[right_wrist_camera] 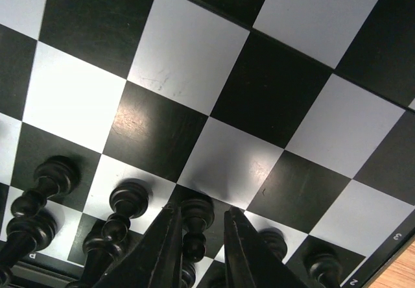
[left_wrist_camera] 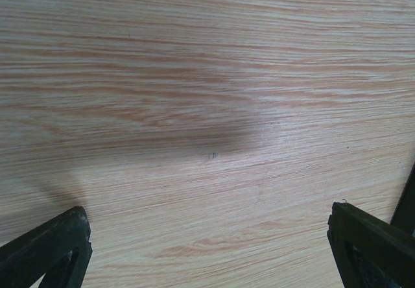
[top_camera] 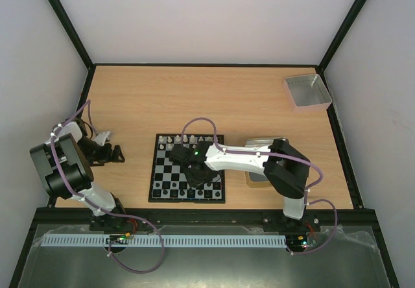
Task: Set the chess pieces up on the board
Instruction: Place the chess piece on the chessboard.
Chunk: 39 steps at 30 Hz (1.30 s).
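At the near side of the board [top_camera: 162, 179], set mid-width by the near edge of the table [top_camera: 130, 93], the right gripper [right_wrist_camera: 200, 211] was closing around a black piece [right_wrist_camera: 193, 222], standing upright under it. The left gripper [left_wrist_camera: 207, 210] was parked wide open, empty, by the left edge, so the right arm [top_camera: 246, 158] was judged nearer; white pieces [top_camera: 178, 139] were lined along the board's far side.

The board [right_wrist_camera: 194, 61] is seen close up, its chequered squares filling the view. A row of black pieces [right_wrist_camera: 123, 216] is noted along its lower edge. One black piece [right_wrist_camera: 196, 226] is closely flanked by the fingers [right_wrist_camera: 159, 252] of the right gripper [right_wrist_camera: 200, 215]; contact cannot be confirmed. Wooden table [right_wrist_camera: 402, 272] is recorded at the lower right corner.
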### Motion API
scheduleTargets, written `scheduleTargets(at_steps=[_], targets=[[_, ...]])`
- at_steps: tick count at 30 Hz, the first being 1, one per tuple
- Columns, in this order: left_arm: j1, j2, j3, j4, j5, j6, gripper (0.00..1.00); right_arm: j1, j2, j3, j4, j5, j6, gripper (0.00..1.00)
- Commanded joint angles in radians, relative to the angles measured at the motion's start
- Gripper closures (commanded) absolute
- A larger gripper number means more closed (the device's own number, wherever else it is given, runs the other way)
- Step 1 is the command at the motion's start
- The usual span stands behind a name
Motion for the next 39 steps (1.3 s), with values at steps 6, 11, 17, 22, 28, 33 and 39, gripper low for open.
scheduleTargets(at_steps=[6,11,17,22,28,33,39], targets=[[-0.011,0.009,-0.007,-0.017,-0.004,-0.008,0.01,-0.01,0.006,-0.029,-0.002,-0.001,0.012,0.83],[-0.014,0.01,-0.007,-0.017,-0.007,-0.01,0.01,-0.01,0.004,-0.032,-0.003,-0.002,0.013,0.84],[-0.015,0.01,-0.008,-0.017,-0.006,-0.01,0.01,-0.01,0.003,-0.029,-0.003,-0.004,0.009,0.85],[-0.015,0.01,-0.008,-0.018,-0.007,-0.011,0.01,-0.01,-0.001,-0.031,0.0,-0.008,0.011,0.88],[-0.015,0.011,-0.008,-0.016,-0.008,-0.011,0.01,-0.01,-0.004,-0.042,0.002,-0.025,0.012,0.89],[-0.017,0.012,-0.008,-0.015,-0.009,-0.012,0.01,-0.009,-0.01,-0.046,0.002,-0.03,0.015,0.91],[-0.016,0.012,-0.008,-0.016,-0.009,-0.012,0.01,-0.009,-0.013,-0.048,0.004,-0.038,0.015,0.91]])
